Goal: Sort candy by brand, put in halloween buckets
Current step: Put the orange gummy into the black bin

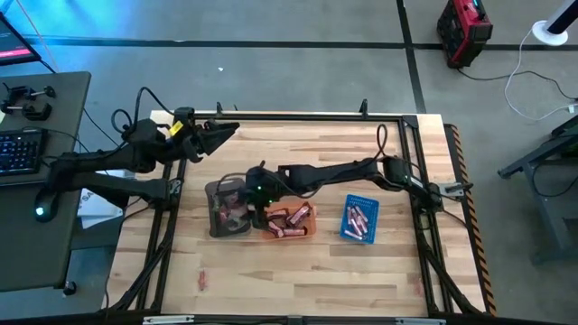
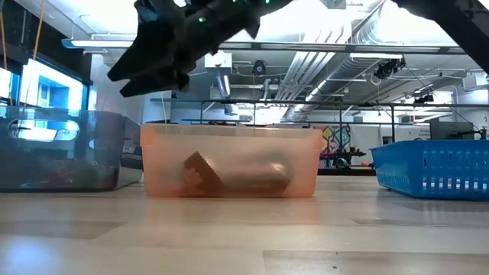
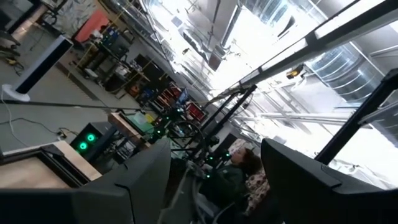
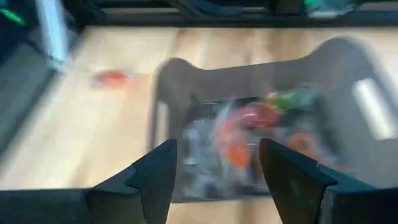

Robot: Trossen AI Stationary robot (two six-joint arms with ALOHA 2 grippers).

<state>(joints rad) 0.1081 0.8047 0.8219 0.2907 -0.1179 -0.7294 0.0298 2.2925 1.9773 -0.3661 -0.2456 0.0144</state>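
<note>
Three halloween buckets stand in a row at mid-table. The dark grey one (image 1: 226, 209) holds pink, red and green candy (image 4: 249, 127). The orange one (image 1: 289, 222) holds reddish-brown bars (image 2: 229, 177), and the blue one (image 1: 359, 219) holds pink pieces. My right gripper (image 4: 214, 168) hangs open just above the grey bucket, slanting down, with nothing between its fingers; it also shows in the high view (image 1: 246, 194). My left gripper (image 1: 219, 135) waits open in the air near the table's far left, clear of everything.
A loose red candy (image 1: 202, 280) lies on the wood near the table's front left; the right wrist view shows one loose red candy (image 4: 112, 78) beside the grey bucket. A dark frame (image 1: 298, 116) rims the table. A person (image 3: 239, 169) shows in the room beyond.
</note>
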